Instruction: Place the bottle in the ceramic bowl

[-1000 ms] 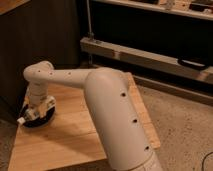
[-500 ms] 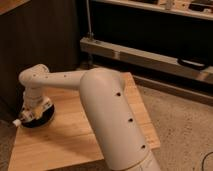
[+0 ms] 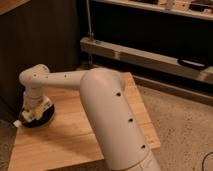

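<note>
Barely moved since a second ago, gripper (image 3: 31, 111) now hanging right above the black ceramic bowl (image 3: 46, 119), cream bottle (image 3: 23, 119) just under it, poking out leftward; grip unreadable, release probably near.

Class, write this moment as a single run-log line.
gripper: over ceramic bowl at wooden table left edge | bottle: at bowl's left rim, beneath gripper | release: not confirmed
</note>
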